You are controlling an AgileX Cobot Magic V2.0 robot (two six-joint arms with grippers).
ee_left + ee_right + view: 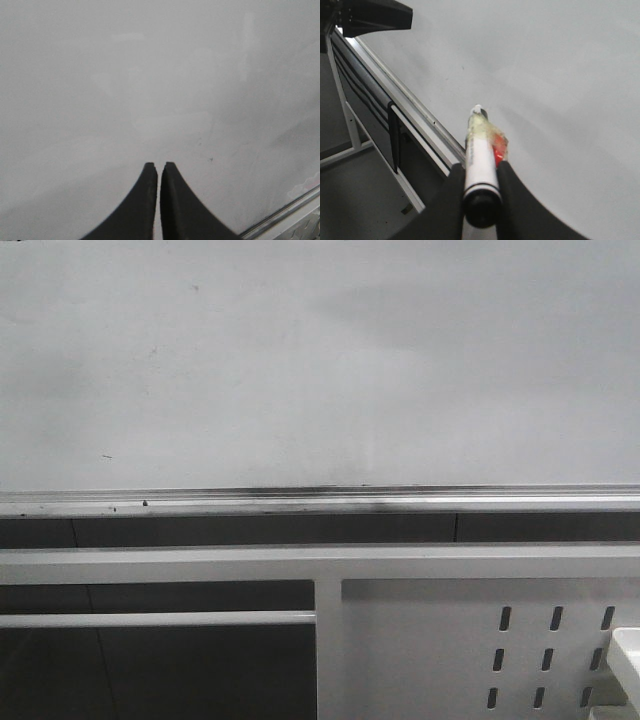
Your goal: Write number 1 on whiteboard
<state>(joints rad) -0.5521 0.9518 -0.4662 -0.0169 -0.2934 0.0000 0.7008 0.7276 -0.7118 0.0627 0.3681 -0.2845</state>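
The whiteboard (pixel 320 360) fills most of the front view, and honestly nothing is written on it yet: only faint smudges and a few tiny dark specks are seen, so the number 1 isn't there and the whole stroke is left to be done. Below it the silver tray edge (pixel 320 498) is seen, then the white perforated panel (pixel 500 640) lower right.

Neither arm is caught by the front view at all, so the wrist cameras have to be relied on. In the right wrist view, a white-barrelled marker (pixel 481 155) with a red label is clamped between the fingers of the right tool (pixel 481 200), its tip pointed toward the board, near the surface but apparently not touching, though that can't be told for sure. In the left wrist view the left tool (pixel 159 170) is seen pressed almost fully together with nothing held, hovering in front of bare board.

Progress is judged as basically zero, marker ready though.
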